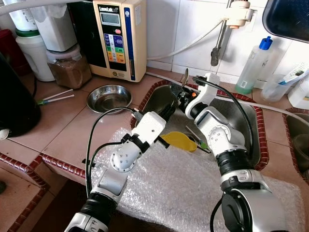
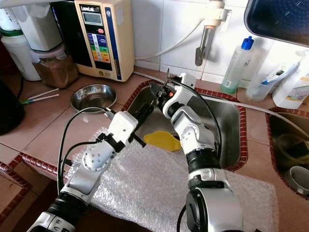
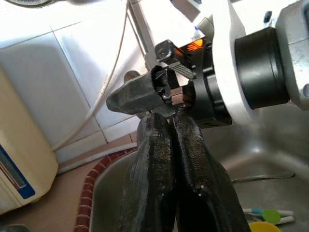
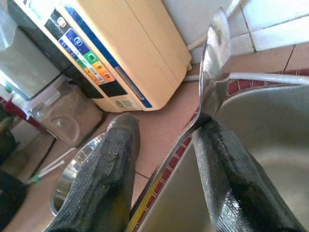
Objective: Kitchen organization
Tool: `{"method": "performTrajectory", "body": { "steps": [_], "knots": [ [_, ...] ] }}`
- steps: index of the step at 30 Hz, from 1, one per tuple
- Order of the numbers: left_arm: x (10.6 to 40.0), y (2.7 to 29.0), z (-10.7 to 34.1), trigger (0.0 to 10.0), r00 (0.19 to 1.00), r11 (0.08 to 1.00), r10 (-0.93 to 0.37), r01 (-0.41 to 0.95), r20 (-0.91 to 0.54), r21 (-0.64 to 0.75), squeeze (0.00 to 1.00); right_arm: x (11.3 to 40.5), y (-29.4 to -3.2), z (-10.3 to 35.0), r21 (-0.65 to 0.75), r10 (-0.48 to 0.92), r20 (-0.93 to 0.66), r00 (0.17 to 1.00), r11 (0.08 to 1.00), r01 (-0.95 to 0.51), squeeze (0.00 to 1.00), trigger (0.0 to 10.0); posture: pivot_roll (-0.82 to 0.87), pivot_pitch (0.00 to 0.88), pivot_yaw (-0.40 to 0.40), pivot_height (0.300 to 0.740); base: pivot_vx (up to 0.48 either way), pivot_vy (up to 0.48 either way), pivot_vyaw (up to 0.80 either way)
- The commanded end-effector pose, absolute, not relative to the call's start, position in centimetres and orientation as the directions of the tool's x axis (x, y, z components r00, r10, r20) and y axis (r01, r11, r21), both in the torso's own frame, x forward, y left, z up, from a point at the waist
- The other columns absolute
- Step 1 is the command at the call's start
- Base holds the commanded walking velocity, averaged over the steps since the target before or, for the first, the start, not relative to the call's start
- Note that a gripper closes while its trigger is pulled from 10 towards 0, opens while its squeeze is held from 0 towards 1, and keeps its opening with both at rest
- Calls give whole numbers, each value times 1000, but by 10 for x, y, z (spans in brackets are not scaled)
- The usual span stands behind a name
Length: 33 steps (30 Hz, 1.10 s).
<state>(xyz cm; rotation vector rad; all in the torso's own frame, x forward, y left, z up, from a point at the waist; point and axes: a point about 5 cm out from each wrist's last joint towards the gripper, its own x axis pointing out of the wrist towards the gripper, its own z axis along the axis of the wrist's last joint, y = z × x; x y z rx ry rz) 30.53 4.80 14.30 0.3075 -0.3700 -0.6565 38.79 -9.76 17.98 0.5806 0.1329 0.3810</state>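
Both arms reach out over the stainless steel sink basin, set in the terracotta-tiled table. In the basin, just behind and below the left end effector, lie a yellow round plastic lid and what look like thin green-handled utensils; I cannot tell exactly what they are.

The right end effector has its two black fingers spread apart. A shiny metal spoon stands bowl-up against the tip of one finger; the other finger is well clear of it. Whether the spoon is truly gripped I cannot tell; it touches one finger only.

The left end effector is clenched, fingers pressed together; whether they have anything between them I cannot tell. Its tips sit right against the underside of the right end effector's base, just below the spoon.

Beyond the right end effector, past the spoon, a small round stainless steel bowl sits on the table; I see nothing in it. Further out is a cream-coloured water ionizer with a coloured button panel, and beside that a clear lidded jar of brown powder.

To the far side of the sink stands a clear plastic bottle with a blue cap. A sheet of bubble wrap lies under both arms.
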Motion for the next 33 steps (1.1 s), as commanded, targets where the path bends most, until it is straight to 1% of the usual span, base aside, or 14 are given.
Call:
{"method": "performTrajectory", "body": {
  "steps": [1,10,25,26,27,28,29,33],
  "knots": [
    [301,41,157,0,677,729,-672,533,300,430,0,394,-124,180,559,263,-61,963,808,-186,0,0,69,0,26,740,0,0,0],
    [301,41,158,0,680,730,-667,516,305,448,0,395,-134,169,573,195,-151,969,816,-75,0,0,69,0,23,740,0,0,0],
    [302,41,157,0,684,729,-664,503,302,464,0,396,-136,167,560,173,-171,970,827,-49,0,0,70,0,21,740,0,0,0],
    [302,41,156,3529,684,729,-664,504,302,463,0,396,-136,167,561,171,-170,970,827,-48,0,0,70,0,21,740,0,0,0],
    [302,41,156,3529,684,730,-664,506,301,460,0,396,-137,168,561,169,-169,971,827,-46,0,0,70,0,21,740,0,0,0],
    [302,41,156,9686,687,732,-662,507,300,456,961,396,-137,168,562,167,-167,972,826,-45,0,0,70,0,20,740,0,0,0],
    [303,41,155,10000,690,734,-660,508,298,451,1000,396,-137,168,562,165,-166,972,826,-44,0,0,70,0,20,740,0,0,0],
    [303,42,155,10000,695,742,-654,513,299,432,1000,397,-138,169,563,160,-161,974,825,-42,0,0,72,0,20,740,0,0,0]
  ]
}}
